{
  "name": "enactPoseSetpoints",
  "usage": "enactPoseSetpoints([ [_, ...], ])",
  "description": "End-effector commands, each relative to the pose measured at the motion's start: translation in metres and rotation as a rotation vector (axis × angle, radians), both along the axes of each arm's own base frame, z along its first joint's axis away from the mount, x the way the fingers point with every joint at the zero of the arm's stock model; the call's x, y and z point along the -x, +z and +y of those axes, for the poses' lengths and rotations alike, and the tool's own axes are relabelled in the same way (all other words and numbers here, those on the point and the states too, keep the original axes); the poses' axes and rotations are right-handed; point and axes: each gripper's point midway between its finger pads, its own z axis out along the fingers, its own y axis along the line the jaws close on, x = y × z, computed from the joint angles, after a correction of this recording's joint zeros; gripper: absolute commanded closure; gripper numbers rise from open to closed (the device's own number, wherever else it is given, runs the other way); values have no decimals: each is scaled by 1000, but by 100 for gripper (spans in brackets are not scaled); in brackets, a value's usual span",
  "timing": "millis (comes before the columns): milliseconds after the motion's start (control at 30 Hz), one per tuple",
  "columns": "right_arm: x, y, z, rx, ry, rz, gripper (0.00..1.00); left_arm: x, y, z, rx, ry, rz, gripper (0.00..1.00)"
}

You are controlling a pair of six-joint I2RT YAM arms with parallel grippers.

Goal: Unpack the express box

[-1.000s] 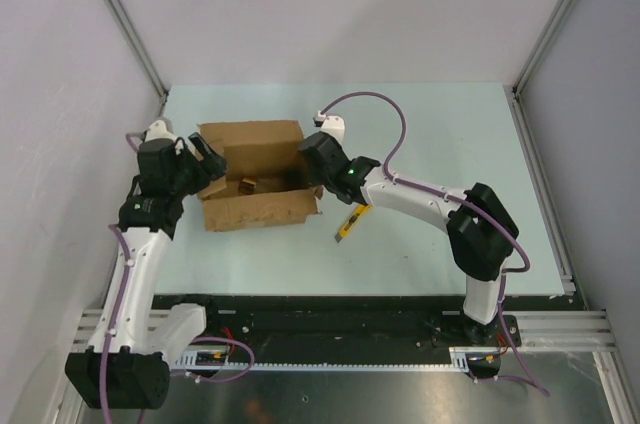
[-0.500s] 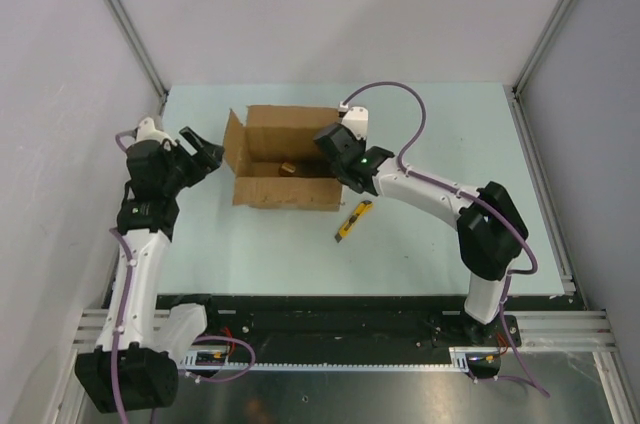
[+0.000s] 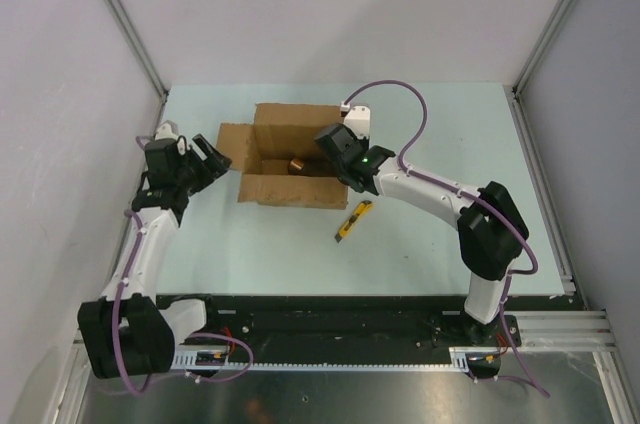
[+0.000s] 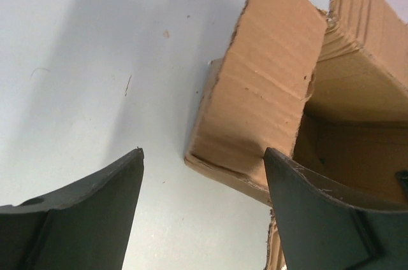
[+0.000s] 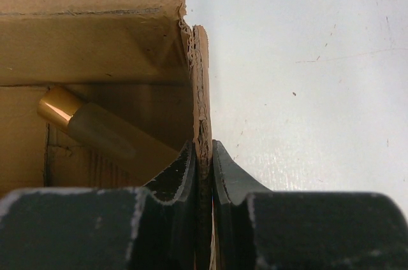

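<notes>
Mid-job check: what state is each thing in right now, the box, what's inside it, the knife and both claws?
express box: upright, top open, flaps folded out.
tan cylinder: lying on its side inside the box.
utility knife: lying on the table beside the box, nothing holding it; blade too small to tell.
left claw: open, by the box's left flap, gripping nothing.
right claw: shut on the box's right wall.

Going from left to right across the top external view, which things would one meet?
left gripper → express box → yellow utility knife. The right gripper and the small cylinder overlap the box, so they are left out.
</notes>
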Motion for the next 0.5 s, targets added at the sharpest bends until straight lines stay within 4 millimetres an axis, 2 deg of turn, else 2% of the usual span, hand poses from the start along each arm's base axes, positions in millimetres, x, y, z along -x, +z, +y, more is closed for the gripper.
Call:
enactPoseSetpoints([
  [0, 1, 15, -6, -2, -11, -26, 100, -19, 10, 3, 2, 1, -51, 20],
  [233, 4, 10, 5, -18, 26, -11, 100, -35, -8, -10, 39, -65, -20, 22],
  [467, 4, 11, 13, -28, 50, -19, 99, -45, -6, -24, 22, -139, -43, 22],
])
